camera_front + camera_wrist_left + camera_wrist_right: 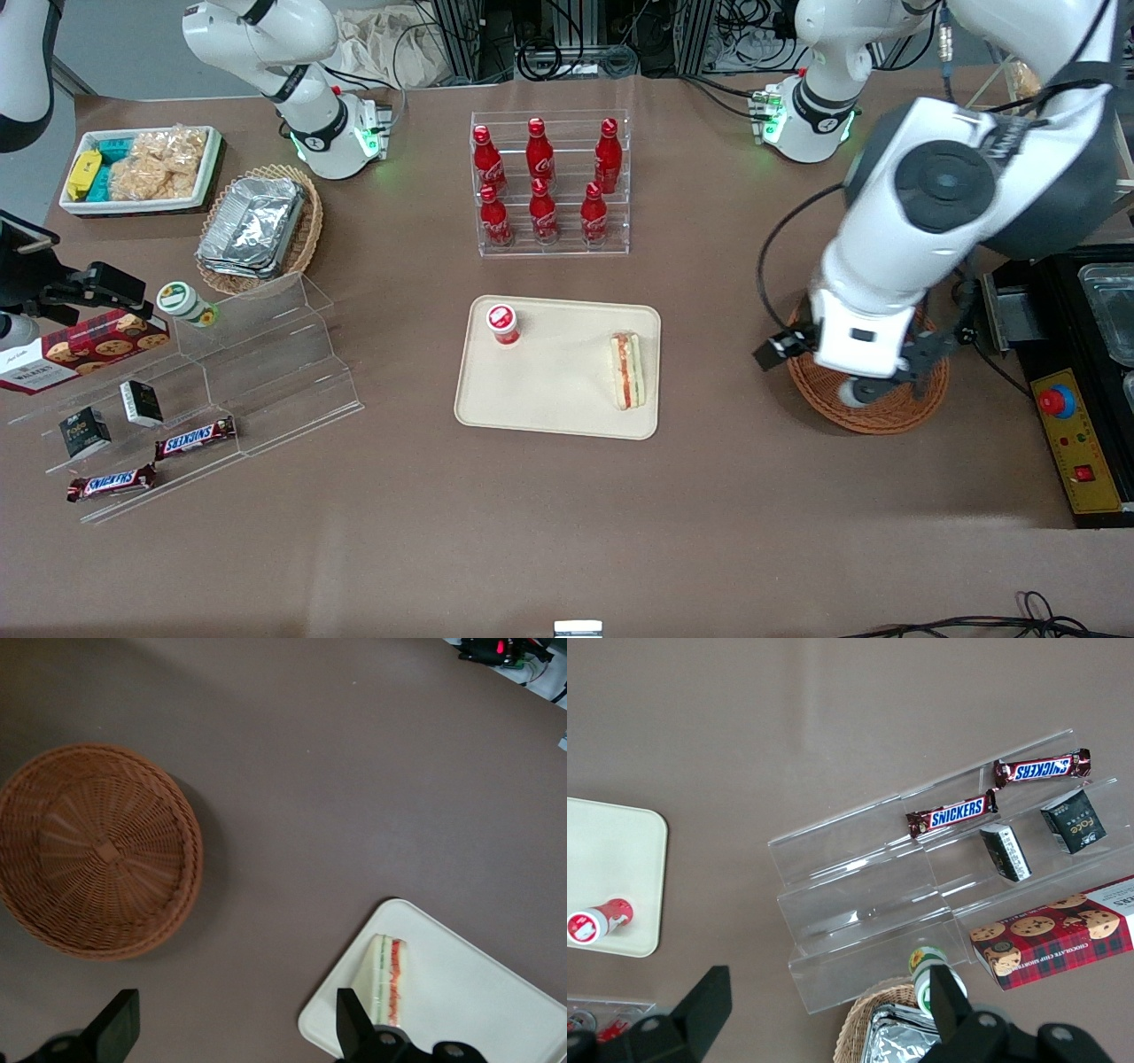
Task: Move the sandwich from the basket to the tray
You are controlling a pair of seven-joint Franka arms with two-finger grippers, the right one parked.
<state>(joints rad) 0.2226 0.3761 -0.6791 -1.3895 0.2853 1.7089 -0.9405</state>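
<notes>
Sandwich (pixel 627 370) lies on its side on the tray (pixel 549 390), close to the tray edge nearest the working arm, with its orange-red and green filling layers showing. A small red-capped bottle (pixel 502 322) stands on the same tray at the corner toward the parked arm's end, well apart from the sandwich. The tray sits flat on the table (pixel 567 532). The basket (pixel 97 846), toward the working arm's end of the table and apart from the tray, holds nothing. The gripper (pixel 235 1032) hangs above the table between basket and tray, released, its two fingers (pixel 115 1028) spread wide and holding nothing. Farther from the front camera than the tray stands a clear rack of red bottles (pixel 542 182).
</notes>
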